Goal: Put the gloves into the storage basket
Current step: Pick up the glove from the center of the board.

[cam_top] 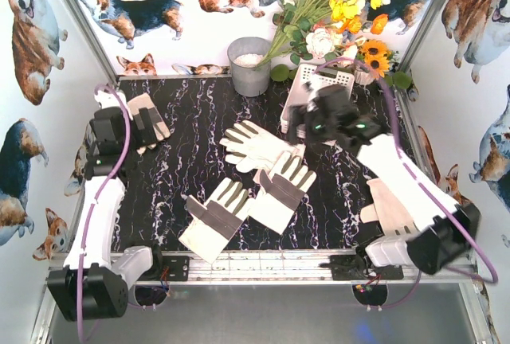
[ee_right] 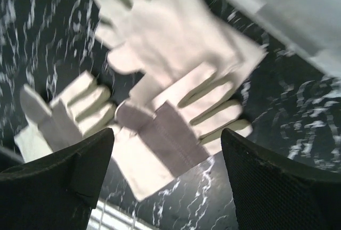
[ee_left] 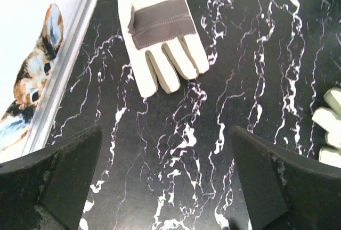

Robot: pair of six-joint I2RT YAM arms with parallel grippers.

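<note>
White glove (cam_top: 255, 145) touching grey-panelled glove (cam_top: 283, 189), third glove (cam_top: 215, 218) beside, fourth glove (cam_top: 147, 121) left, fifth glove right, storage basket (cam_top: 307, 81) rear right

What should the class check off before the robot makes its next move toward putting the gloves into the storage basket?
1. Right hand open and empty over the gloves: ok.
2. Left hand open and empty: ok.
3. Plain white glove lying free of the others: not ok, the middle grey-panelled glove lies against it.
4. All five gloves in view: ok, counting the near glove, the left-side glove and the right-side glove.
5. Storage basket free inside: cannot tell, the right arm hides much of it.
</note>
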